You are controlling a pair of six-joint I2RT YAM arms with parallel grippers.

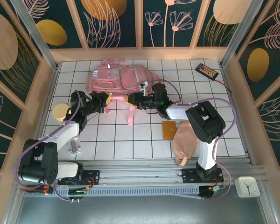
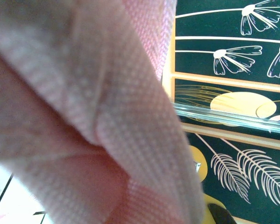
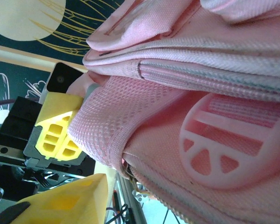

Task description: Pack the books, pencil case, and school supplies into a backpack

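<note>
Two arms reach in from the near edge and almost meet at the front of the pink bag. Far left, a pale yellow disc lies flat on the white-tiled worktop, just beside the left forearm.

The left fingers are pressed together on a fold of the backpack, at its near left edge. The right wrist cam shows one yellow finger of that pair w/ pink mesh tucked against it. In the left wrist cam the backpack's fabric hangs right across the lens.

The backpack lies at the rear middle of the worktop, near the back wall, silver-grey trim up. One pink strap hangs toward the front btwn the two arms.

The right fingers sit just beside the left pair, tips at the bag's near edge by the strap. One yellow finger of this pair shows low in the right wrist cam, below the mesh & a round pink plastic buckle. This pair is open; how far, and whether it's moving, can't tell.

Further right, by the right arm's elbow, the orange square pad lies flat. The peach pencil case touches its right side and reaches down to the worktop's front edge. Back right corner: a black gadget w/ red marks. Off the worktop, bottom right, sits a small white clock.
</note>
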